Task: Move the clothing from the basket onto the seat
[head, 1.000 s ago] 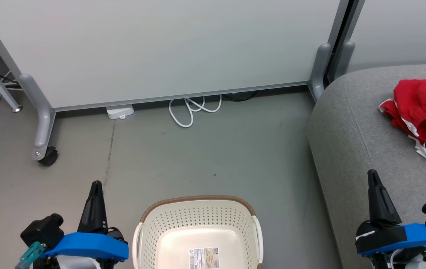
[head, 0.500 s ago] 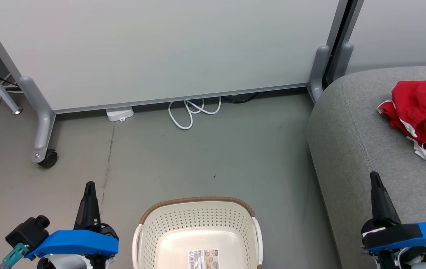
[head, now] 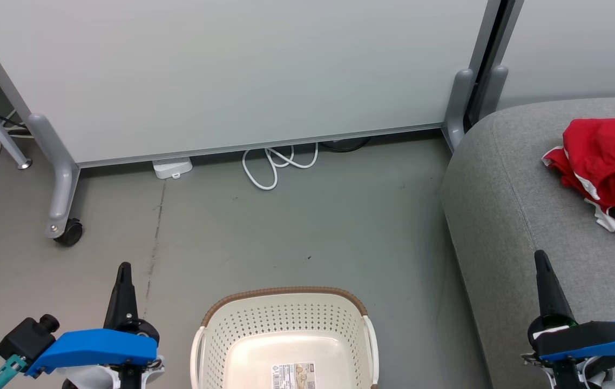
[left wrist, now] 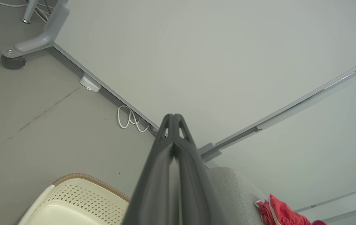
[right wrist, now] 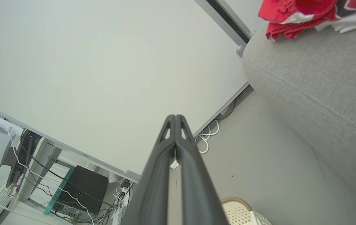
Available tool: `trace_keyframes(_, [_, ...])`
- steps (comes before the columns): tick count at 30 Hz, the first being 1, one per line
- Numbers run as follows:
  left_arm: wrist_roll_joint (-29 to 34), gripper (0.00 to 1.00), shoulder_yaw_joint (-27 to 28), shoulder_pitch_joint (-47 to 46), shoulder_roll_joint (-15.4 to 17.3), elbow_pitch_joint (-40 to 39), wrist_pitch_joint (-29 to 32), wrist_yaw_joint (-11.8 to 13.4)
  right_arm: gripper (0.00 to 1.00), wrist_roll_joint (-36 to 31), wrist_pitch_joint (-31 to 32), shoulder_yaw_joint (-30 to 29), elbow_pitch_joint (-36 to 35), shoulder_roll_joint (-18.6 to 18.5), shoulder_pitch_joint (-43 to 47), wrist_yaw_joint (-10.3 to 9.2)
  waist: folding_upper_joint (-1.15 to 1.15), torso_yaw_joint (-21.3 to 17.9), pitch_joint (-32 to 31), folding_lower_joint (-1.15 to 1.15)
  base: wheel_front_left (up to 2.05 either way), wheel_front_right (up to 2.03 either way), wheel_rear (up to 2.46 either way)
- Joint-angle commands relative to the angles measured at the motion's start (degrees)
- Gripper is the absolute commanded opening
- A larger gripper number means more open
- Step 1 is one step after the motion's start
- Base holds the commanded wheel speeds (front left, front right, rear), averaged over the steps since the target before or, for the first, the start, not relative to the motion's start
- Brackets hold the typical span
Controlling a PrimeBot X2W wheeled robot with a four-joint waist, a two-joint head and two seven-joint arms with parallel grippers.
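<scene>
Both pincers are pressed fully closed and hold nothing. The left gripper [head: 123, 267] and the right gripper [head: 540, 255] each show as one slim, dark, tapering matte spike rising from a blue housing [head: 96, 346].

Well ahead of both tips stands a broad, smooth, pale partition panel [head: 231, 70] on rounded grey legs [head: 59, 178]. Below the left gripper and spreading between the two is the floor [head: 312, 216], dull grey and smooth, with a thin crack line just right of the left tip.

Under the right gripper lies the seat [head: 507, 216], a big grey cushion of coarse woven fabric with rounded edges and a stitched seam. Between the grippers, nearer the left one, sits the basket [head: 285, 292]: oval cream plastic with rows of small holes, a brown woven-look rim and a barcode sticker on its bottom.

The clothing [head: 609, 156], crumpled red cloth with white trim and black-and-white lettering, lies on the seat ahead and to the right of the right gripper, apart from it.

A looped white cable [head: 275, 162] lies at the panel's foot, far ahead between the tips. A small black caster [head: 68, 235] sits ahead and left of the left gripper.
</scene>
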Motion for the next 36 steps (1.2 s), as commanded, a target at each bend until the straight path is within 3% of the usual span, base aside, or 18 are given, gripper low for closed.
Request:
trace_keyframes(1, [-1.81,0.00,0.57,-1.56,0.11,-0.84,0.48,-0.37,0.00,1.79,0.42,-0.21,-0.44,-0.20,-1.36,0.02,0.00,-0.01,-0.04,0.00,0.00,0.00,0.00])
trace_keyframes(36, [-22.02,0.00,2.95,-2.12,0.14,-1.17,5.64,-0.68,0.00,22.04,5.70,-0.79,0.33,-0.25,-1.90,0.03,0.00,-0.36,-1.08,0.00,0.00,0.00,0.00])
